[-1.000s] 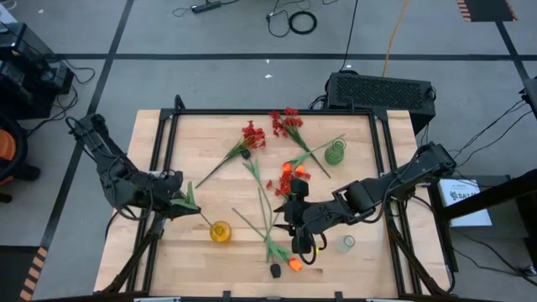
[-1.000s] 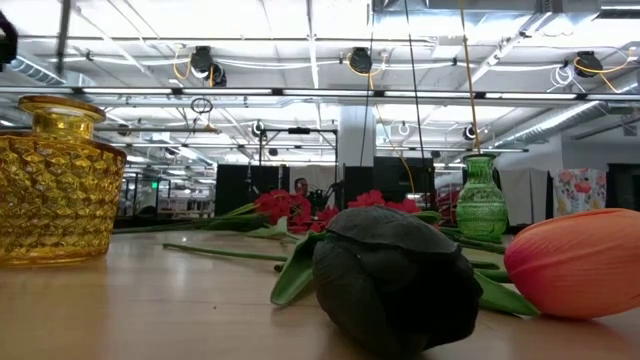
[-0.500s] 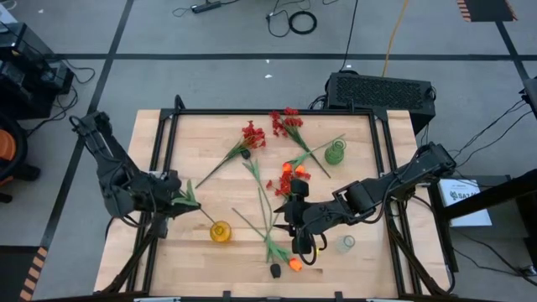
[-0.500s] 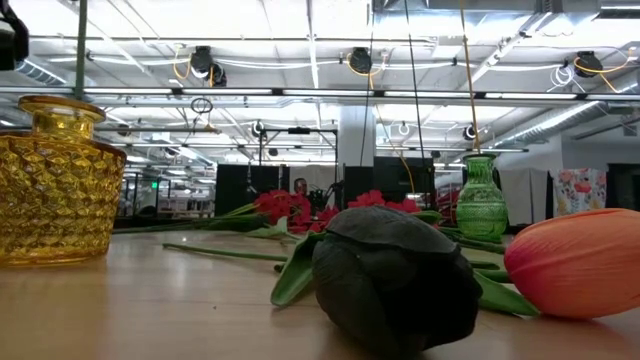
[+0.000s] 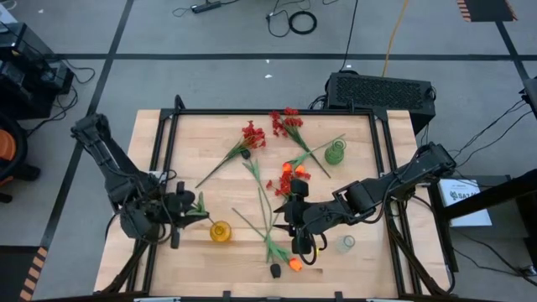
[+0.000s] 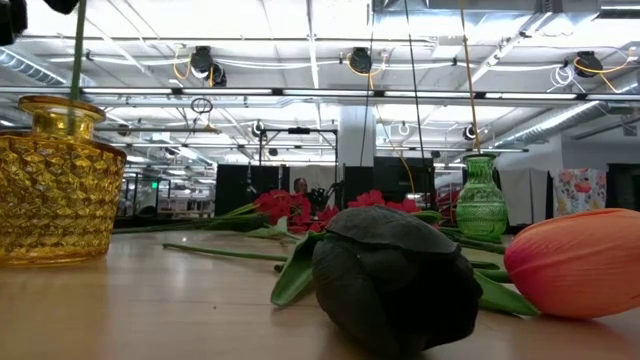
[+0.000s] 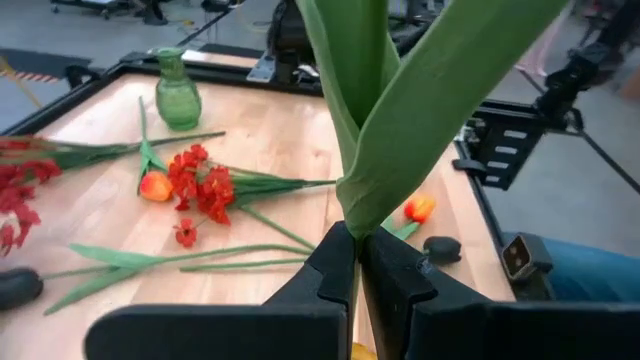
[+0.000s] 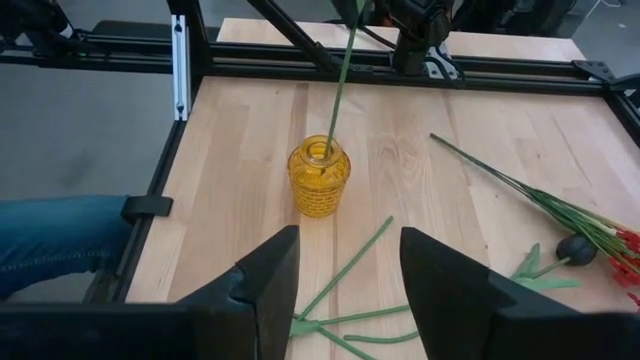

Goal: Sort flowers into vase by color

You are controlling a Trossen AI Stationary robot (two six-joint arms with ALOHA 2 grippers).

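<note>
The left tool (image 7: 357, 262) is clenched on a green flower stem (image 8: 340, 75), its lower end inside the yellow vase (image 5: 221, 231) at the bench's (image 5: 201, 134) seven o'clock. A second ago the stem hung beside the vase. The right tool (image 8: 340, 275) hovers released over the middle

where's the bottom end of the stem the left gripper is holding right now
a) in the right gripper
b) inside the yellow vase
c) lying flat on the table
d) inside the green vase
b: the green stem runs down from the left gripper into the mouth of the yellow vase, and the low view shows the stem entering the vase neck.
</note>
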